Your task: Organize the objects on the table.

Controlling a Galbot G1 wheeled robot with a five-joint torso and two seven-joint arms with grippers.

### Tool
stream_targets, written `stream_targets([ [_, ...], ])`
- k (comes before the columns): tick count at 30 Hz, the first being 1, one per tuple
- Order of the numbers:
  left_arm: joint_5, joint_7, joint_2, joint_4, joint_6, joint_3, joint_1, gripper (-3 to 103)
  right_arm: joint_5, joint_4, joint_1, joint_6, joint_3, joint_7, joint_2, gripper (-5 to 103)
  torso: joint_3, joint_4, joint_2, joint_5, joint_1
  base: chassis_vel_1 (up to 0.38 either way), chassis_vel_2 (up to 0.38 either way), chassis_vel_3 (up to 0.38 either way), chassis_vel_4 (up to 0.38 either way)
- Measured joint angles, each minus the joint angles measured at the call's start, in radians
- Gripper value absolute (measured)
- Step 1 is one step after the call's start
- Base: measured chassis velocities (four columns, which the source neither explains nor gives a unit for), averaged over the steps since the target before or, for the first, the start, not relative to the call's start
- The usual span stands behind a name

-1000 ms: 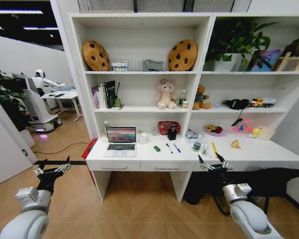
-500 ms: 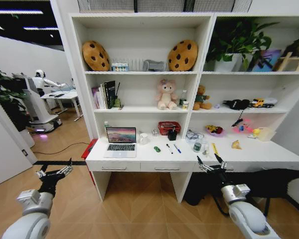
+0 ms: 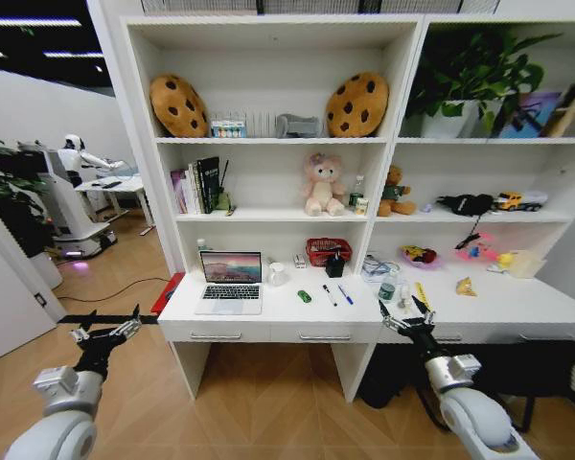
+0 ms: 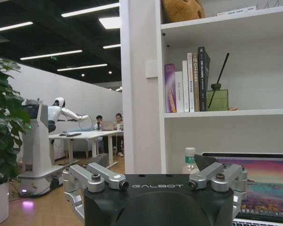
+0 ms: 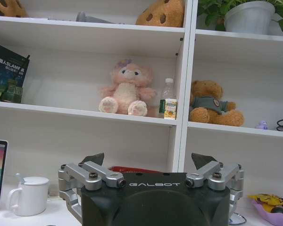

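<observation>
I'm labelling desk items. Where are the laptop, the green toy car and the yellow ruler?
laptop (image 3: 231,267), head view, middle of its screen.
green toy car (image 3: 305,297), head view, its body.
yellow ruler (image 3: 421,293), head view, mid-length.

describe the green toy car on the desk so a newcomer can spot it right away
Start at the long white desk under the shelves and find the open silver laptop on its left part. Just right of it, past the white mug, lies the tiny green toy car. It is green and stubby, unlike the thin black pen and blue pen beside it.
</observation>
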Motion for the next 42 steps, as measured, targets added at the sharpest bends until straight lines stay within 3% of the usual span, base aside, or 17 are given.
stream_targets([
  [15,0.001,0.005,-0.004,0.002,-0.004,0.002,0.004,99,0.003,-0.006,-0.003,0.002,0.003,-0.009,-0.001,100,0.0,0.0001,0.0,0.0007,0.0,-0.169,0.172,0.167,-0.17],
  [16,0.001,0.006,-0.006,0.004,-0.006,0.002,0.005,99,0.003,-0.006,-0.004,0.002,0.004,-0.009,0.001,100,0.0,-0.0001,0.0,-0.0009,0.0,-0.183,0.178,0.184,-0.189],
  [18,0.001,0.007,-0.007,0.002,-0.009,0.002,0.007,99,0.003,-0.007,-0.006,0.002,0.003,-0.01,0.005,100,0.0,0.0004,0.0,0.0011,0.0,-0.198,0.184,0.18,-0.191],
  [22,0.001,0.007,-0.007,0.001,-0.01,0.002,0.007,99,0.002,-0.007,-0.006,0.002,0.003,-0.01,0.006,100,0.0,0.0003,0.0,-0.001,0.0,-0.186,0.186,0.184,-0.185],
  [25,0.001,0.008,-0.007,0.001,-0.012,0.0,0.009,99,0.002,-0.008,-0.007,0.002,0.003,-0.01,0.006,100,0.0,0.0001,0.0,0.0008,0.0,-0.178,0.185,0.174,-0.196],
  [27,0.001,0.009,-0.007,0.002,-0.013,0.0,0.011,99,0.002,-0.008,-0.008,0.002,0.003,-0.01,0.006,100,0.0,0.0,0.0,-0.0009,0.0,-0.206,0.189,0.189,-0.172],
  [30,0.001,0.011,-0.01,0.002,-0.014,0.0,0.012,99,0.001,-0.008,-0.009,0.003,0.003,-0.01,0.007,100,0.0,0.0007,0.0,0.0012,0.0,-0.19,0.196,0.176,-0.194],
  [33,0.002,0.011,-0.011,0.003,-0.015,0.001,0.011,99,0.0,-0.008,-0.009,0.003,0.003,-0.009,0.008,100,0.0,0.0001,0.0,-0.0012,0.0,-0.196,0.188,0.191,-0.188],
  [35,0.003,0.012,-0.012,0.003,-0.016,0.002,0.01,99,-0.002,-0.008,-0.01,0.003,0.002,-0.009,0.008,100,0.0,0.0,0.0,0.001,0.0,-0.179,0.186,0.197,-0.185],
  [38,0.003,0.015,-0.011,0.005,-0.018,0.003,0.01,99,-0.008,-0.008,-0.014,0.004,0.001,-0.01,0.01,100,0.0,0.0004,0.0,-0.0006,0.0,-0.175,0.188,0.194,-0.178],
  [40,0.003,0.016,-0.011,0.006,-0.019,0.003,0.01,99,-0.013,-0.007,-0.017,0.005,-0.001,-0.011,0.011,100,0.0,0.0004,0.0,0.0011,0.0,-0.181,0.189,0.182,-0.182],
  [42,0.003,0.018,-0.01,0.01,-0.02,0.003,0.01,99,-0.017,0.001,-0.024,0.016,-0.004,-0.011,0.015,100,0.0,0.0001,0.0,-0.0013,0.0,-0.199,0.189,0.188,-0.178],
])
